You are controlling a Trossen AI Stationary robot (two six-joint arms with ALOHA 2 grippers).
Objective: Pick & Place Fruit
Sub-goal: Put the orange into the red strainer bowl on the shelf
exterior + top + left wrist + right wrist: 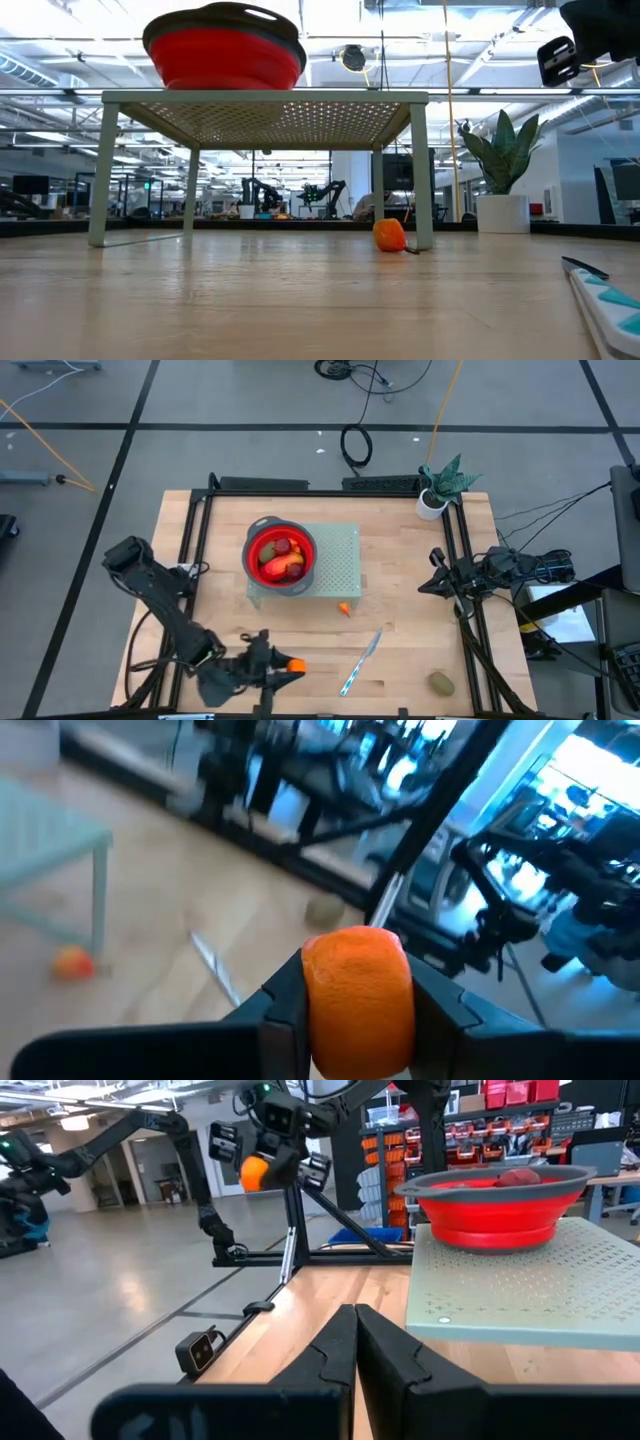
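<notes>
Left jaws [357,1005] clamping upright orange fruit [357,995], long axis vertical.

Wooden table [400,570], on which are borne: a pale green perforated stand [335,565], a small orange fruit [344,609] beside its leg, a silver-and-blue knife [360,661], an olive-brown fruit [441,683], and a potted plant [437,493] at a far corner.

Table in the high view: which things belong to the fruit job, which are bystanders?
Job: round orange toy fruit in left end effector; small orange fruit; olive-brown oval fruit; fruits in red collapsible bowl.
Bystanders: silver-and-blue knife; potted plant.
</notes>
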